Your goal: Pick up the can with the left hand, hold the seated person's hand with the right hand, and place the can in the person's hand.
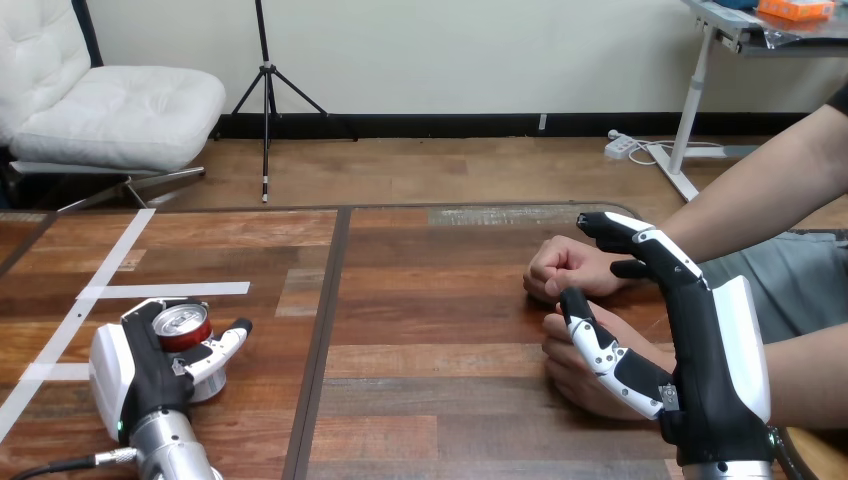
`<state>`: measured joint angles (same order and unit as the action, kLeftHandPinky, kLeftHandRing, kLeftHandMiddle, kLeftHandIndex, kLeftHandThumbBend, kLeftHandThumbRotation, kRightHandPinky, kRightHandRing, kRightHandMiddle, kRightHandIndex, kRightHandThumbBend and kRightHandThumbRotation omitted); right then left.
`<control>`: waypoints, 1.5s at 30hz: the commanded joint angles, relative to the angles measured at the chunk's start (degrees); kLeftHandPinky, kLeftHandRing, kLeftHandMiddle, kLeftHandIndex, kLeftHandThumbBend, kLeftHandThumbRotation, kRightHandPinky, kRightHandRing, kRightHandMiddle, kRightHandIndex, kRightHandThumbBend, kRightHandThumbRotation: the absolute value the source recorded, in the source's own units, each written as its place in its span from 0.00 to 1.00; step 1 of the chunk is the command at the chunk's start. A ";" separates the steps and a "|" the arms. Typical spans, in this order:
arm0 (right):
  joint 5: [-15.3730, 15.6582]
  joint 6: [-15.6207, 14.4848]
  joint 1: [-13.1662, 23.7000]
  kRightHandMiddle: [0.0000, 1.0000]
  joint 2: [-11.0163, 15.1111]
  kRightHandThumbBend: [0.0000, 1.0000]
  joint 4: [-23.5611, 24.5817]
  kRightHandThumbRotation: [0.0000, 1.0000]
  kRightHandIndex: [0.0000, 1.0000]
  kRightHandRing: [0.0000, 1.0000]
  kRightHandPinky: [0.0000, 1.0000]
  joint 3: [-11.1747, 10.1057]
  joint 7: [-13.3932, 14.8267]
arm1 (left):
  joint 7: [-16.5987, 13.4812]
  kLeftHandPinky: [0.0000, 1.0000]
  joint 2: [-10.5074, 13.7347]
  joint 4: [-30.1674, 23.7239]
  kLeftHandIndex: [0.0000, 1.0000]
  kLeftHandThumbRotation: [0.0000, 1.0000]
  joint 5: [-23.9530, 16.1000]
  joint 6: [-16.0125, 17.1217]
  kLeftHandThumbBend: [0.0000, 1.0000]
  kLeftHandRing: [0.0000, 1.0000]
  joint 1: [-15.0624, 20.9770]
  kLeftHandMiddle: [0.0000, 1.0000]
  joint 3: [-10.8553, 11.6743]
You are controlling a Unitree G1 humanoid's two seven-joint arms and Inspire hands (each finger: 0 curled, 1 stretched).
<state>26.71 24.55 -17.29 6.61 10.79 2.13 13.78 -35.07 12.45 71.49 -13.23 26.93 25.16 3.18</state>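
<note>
A red can [182,325] with a silver top stands upright on the wooden table [430,400] at the lower left. My left hand [140,370] is wrapped round it, fingers on its far side and thumb on its right. At the right, my right hand [710,370] stands on edge with its fingers stretched forward and its thumb out to the left. The person's nearer hand [575,378] rests on the table under that thumb, well below it, and no finger curls round it. The person's farther hand [560,268] is a loose fist on the table, just left of my fingertips.
White tape strips [165,290] mark the table's left part, just beyond the can. A dark seam [322,330] runs front to back between the two table boards. The person's forearms [770,190] come in from the right edge.
</note>
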 commanded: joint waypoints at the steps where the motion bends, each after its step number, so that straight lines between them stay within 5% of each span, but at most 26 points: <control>1: -0.56 0.62 2.56 0.77 -0.22 0.35 2.01 0.01 0.74 0.76 0.68 -0.26 0.40 | -0.41 0.39 -0.34 -0.18 0.50 0.00 -0.09 1.99 0.70 0.43 1.20 0.48 -0.37; 45: -0.62 1.00 2.96 0.76 -0.37 0.36 1.42 0.00 0.74 0.73 0.63 -0.27 0.80 | 0.26 0.39 -1.98 -4.59 0.49 0.00 0.04 11.59 0.72 0.42 -0.70 0.48 -1.27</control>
<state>26.70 24.57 -17.29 6.56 10.79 2.12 13.86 -34.10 10.13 70.77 -12.13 36.26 22.58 2.79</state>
